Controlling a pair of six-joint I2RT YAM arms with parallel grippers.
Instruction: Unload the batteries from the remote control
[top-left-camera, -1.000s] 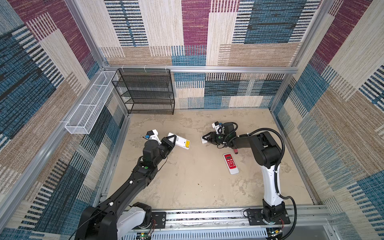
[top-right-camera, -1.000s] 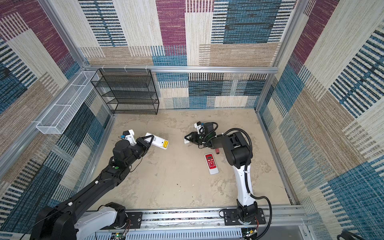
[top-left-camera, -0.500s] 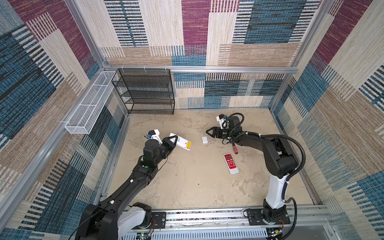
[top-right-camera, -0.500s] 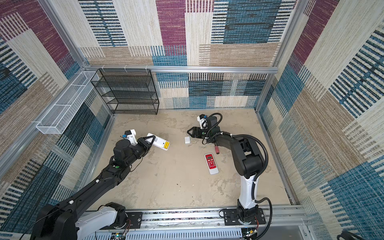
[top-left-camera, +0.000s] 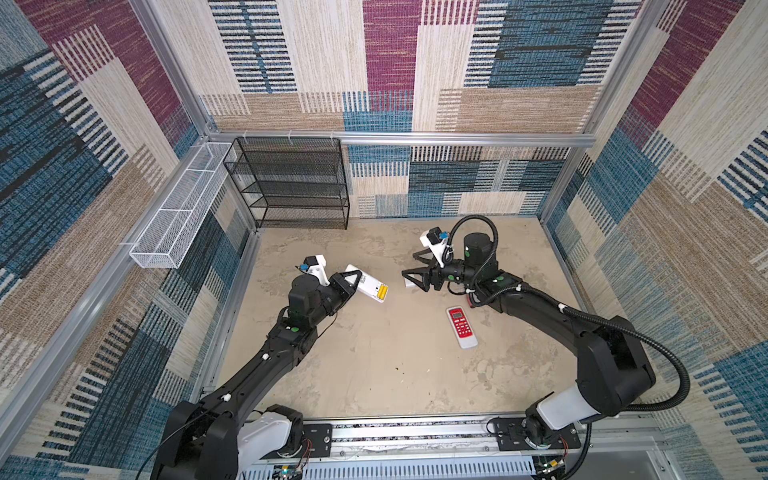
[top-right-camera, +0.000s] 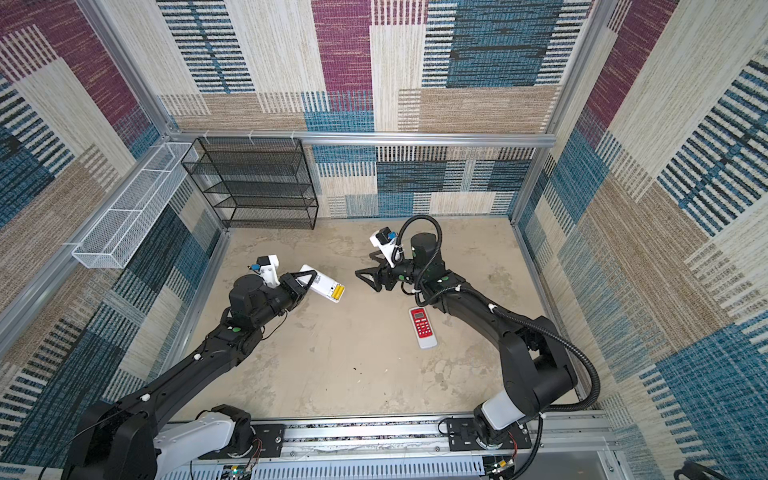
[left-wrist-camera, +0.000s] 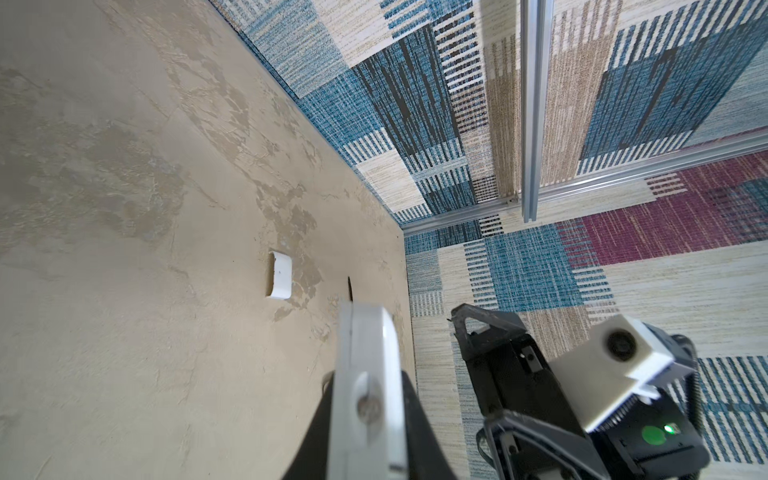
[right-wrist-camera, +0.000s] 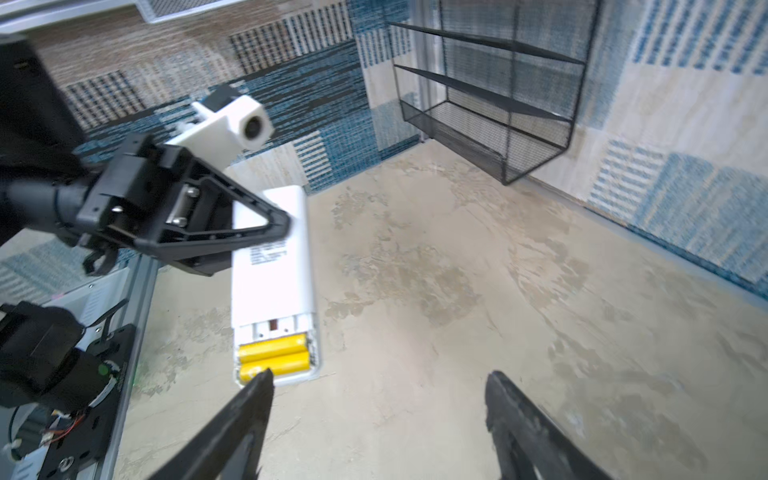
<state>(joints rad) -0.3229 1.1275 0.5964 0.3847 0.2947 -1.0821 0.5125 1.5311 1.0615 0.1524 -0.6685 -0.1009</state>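
Left tool (top-left-camera: 353, 277) pinches white remote (right-wrist-camera: 270, 282) by one end, open bay facing right tool (right-wrist-camera: 380, 376), likely for easy reach. Two yellow batteries (right-wrist-camera: 274, 357) sit in bay. Right tool spread, empty. Cover (left-wrist-camera: 279, 280) on tabletop (top-left-camera: 395, 365).

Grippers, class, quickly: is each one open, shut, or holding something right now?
Left gripper: shut on the white remote, whose yellow batteries are uncovered.
Right gripper: open, holding nothing.
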